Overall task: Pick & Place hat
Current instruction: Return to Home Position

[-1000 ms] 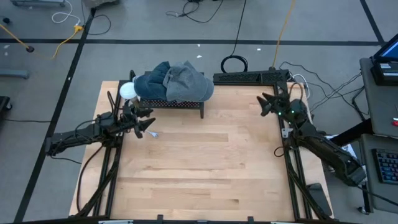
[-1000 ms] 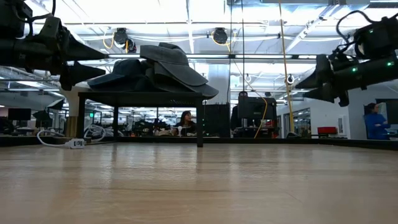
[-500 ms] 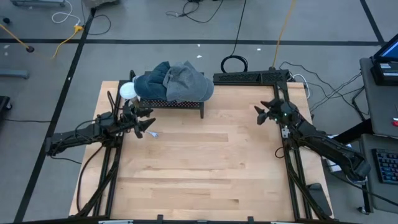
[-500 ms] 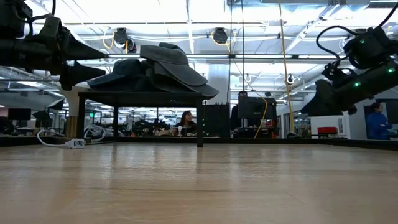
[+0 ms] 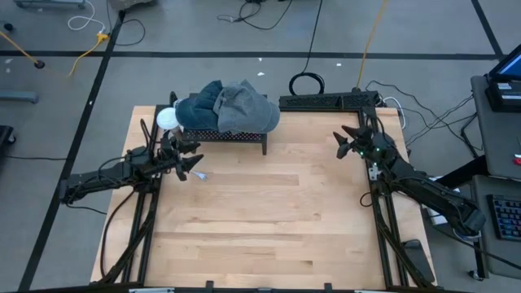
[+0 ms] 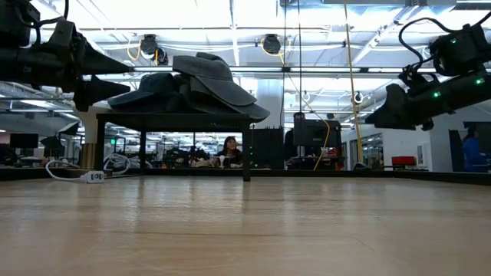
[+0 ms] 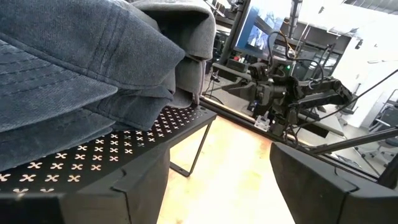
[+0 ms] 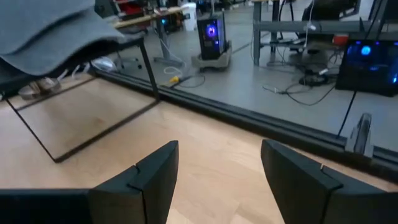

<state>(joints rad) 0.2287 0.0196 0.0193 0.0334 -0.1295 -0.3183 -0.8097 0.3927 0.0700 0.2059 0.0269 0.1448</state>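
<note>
Job now: park both arms w/o knocking the hats, since no hat is left to carry. At the left middle of the high view the left gripper (image 5: pixel 194 161) hangs over the table (image 5: pixel 260 228). Its fingers are apart w/ nothing in them, and it is just beside the left end of the black shelf (image 5: pixel 244 136). Its wrist view shows the shelf's holey top and a cap brim very near. So I think it should back straight away from the shelf first, then fold down slow, w/ no swing toward the hats. At the top middle the gray caps (image 5: pixel 236 106) sit piled on the shelf, w/ a darker cap (image 5: pixel 198 108) on the pile's left side. Brims hang past the shelf edge, so a bump could prob. drag them off. At the right middle the right gripper (image 5: pixel 340 144) is up in the air near the table's right edge. Its fingers are apart too, it is empty, and it is well apart from the shelf. It has lots of room, but cables (image 5: pixel 389 104) lie near the table's top right corner, so keep that arm clear of them. Leave both grippers as they are; no need to close them.
</note>
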